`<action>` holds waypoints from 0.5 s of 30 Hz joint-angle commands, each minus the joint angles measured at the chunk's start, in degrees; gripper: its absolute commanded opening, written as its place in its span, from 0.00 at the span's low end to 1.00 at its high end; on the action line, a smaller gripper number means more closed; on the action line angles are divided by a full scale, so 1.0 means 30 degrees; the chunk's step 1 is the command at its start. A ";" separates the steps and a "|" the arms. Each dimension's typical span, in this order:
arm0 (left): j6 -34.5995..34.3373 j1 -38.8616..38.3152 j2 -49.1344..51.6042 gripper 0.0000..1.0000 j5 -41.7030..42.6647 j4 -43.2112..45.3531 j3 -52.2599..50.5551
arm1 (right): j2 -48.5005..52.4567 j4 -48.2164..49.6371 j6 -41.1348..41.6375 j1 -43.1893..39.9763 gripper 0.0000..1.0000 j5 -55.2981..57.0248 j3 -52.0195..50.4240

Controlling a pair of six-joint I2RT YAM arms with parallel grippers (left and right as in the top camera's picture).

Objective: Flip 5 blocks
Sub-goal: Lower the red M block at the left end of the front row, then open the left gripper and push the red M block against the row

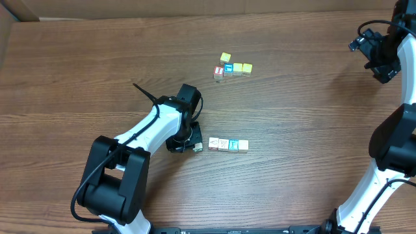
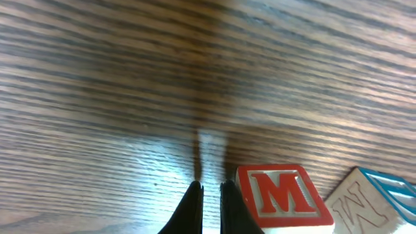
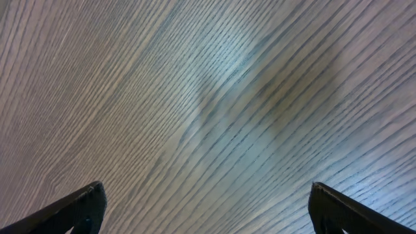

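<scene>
A: Nearest, the left hand (image 2: pixel 209 195)?
B: Pinched shut, empty, low over the desk (image 1: pixel 78 65), just beside a row of blocks (image 1: pixel 228 145).
A: Farther back?
B: Clustered mid-desk, more blocks (image 1: pixel 233 67); right hand (image 3: pixel 207 198) spread wide, holding nothing, well apart.

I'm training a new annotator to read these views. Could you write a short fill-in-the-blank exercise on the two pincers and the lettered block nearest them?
1. The block beside the left pincer shows a red letter ___.
2. The left pincer is ___, with nothing between its jaws.
3. The right pincer stands ___ above the table.
Missing words: M; shut; open.
</scene>
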 commanded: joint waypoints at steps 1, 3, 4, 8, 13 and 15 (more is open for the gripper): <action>-0.0262 0.0087 0.0066 0.04 0.0627 0.0117 -0.0117 | -0.0517 0.0015 -0.0131 -0.0058 1.00 0.0029 0.0219; -0.0474 0.0087 0.0066 0.04 0.0612 0.0342 -0.0117 | -0.0517 0.0022 -0.0131 -0.0058 1.00 0.0029 0.0219; -0.0634 0.0087 0.0066 0.04 0.0576 0.0459 -0.0117 | -0.0517 0.0022 -0.0131 -0.0058 1.00 0.0036 0.0219; -0.0743 0.0087 0.0066 0.04 0.0583 0.1086 -0.0117 | -0.0517 0.0022 -0.0131 -0.0058 1.00 0.0029 0.0219; -0.0736 0.0087 0.0066 0.04 0.0590 0.1836 -0.0117 | -0.0517 0.0022 -0.0131 -0.0058 1.00 0.0029 0.0219; -0.0736 0.0087 0.0066 0.04 0.0597 0.2069 -0.0117 | -0.0517 0.0022 -0.0131 -0.0058 1.00 0.0036 0.0219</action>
